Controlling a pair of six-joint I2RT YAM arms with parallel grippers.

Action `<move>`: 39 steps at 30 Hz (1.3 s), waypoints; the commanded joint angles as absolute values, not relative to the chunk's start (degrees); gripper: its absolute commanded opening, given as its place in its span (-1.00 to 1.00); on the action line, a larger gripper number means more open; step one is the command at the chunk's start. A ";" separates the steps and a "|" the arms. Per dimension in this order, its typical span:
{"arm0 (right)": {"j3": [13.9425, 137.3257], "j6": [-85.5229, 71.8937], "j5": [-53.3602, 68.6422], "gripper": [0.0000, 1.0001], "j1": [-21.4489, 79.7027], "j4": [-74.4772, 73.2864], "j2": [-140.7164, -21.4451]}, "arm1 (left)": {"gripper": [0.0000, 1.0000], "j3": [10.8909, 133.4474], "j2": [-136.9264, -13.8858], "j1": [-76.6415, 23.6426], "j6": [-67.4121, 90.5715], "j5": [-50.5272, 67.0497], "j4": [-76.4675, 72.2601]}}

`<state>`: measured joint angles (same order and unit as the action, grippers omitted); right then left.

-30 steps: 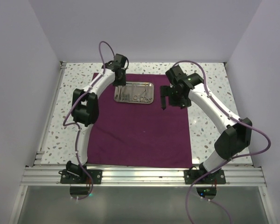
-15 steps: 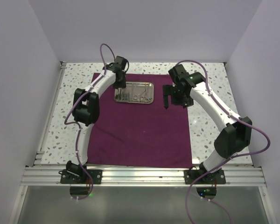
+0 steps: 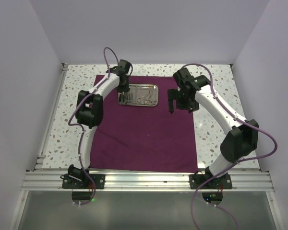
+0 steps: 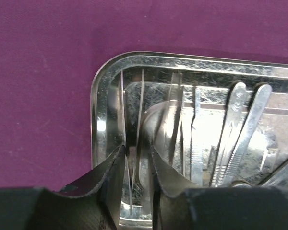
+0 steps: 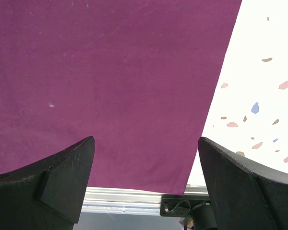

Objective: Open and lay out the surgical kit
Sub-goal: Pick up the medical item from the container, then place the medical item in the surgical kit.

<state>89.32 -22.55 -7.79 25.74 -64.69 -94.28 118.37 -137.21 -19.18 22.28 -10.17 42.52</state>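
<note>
Maroon cloth wrap (image 3: 144, 134) lay opened flat beneath the steel tray (image 3: 154, 89), reaching well towards the near edge from it, presumably to give a clean surface for laying out. The tray sat at the far end of the cloth with the instruments in it, so by my judgement the unwrapping was done and the laying out had barely begun.

The right gripper (image 5: 145, 141) hung to the right of the tray over bare cloth, jaws wide and empty, probably kept out of the way. The left gripper (image 4: 136, 158) stood inside the tray's left end, jaws narrow on either side of thin tweezers (image 4: 130, 115), seemingly to lift them out. Whether the pads were pressing on them could not be determined. Other forceps (image 4: 240, 129) lay untouched further right in the tray.
</note>
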 commanded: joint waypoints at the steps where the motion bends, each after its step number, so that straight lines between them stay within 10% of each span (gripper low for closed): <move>1: 89.56 -22.94 -7.38 0.83 25.40 -64.95 -94.04 | -0.43 117.07 -139.04 -17.58 23.73 -8.44 40.96; 9: 91.32 -22.59 -7.65 0.83 25.40 -65.39 -94.92 | -0.52 112.68 -139.31 -16.52 24.35 -6.95 39.99; 12: 91.84 -22.24 -7.65 0.83 25.40 -65.48 -95.27 | -0.98 112.24 -139.40 -16.44 23.91 -5.10 39.64; 22: 95.62 -20.65 -3.09 0.83 25.22 -61.89 -98.35 | -1.00 114.79 -125.61 -16.61 24.52 -4.40 43.77; 39: 79.03 -24.08 2.90 0.79 25.14 -52.47 -90.09 | -1.00 57.68 -80.96 -37.68 49.29 -1.14 34.64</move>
